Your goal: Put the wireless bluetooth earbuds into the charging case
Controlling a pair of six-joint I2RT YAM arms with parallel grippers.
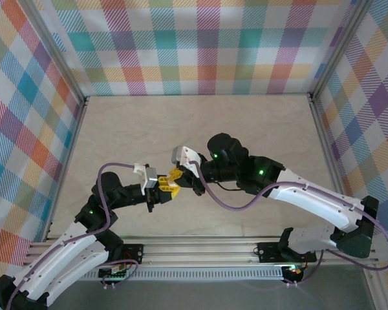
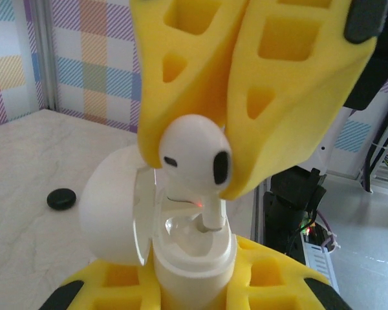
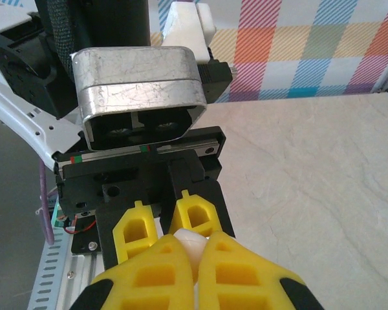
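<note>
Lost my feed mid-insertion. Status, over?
Left tool shut on white charging case, lid open. Right tool shut on white earbud, stem at socket mouth. Nothing in the way; black item lies apart.

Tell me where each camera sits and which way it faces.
Top external: above and behind the bases, looking down on the table; both arms show, left gripper facing right gripper.
Left wrist: looks along its own fingers at the open charging case they hold.
Right wrist: looks along its own fingers toward the left wrist camera.
Shared: both wrist views show the right gripper pinching the white earbud.
</note>
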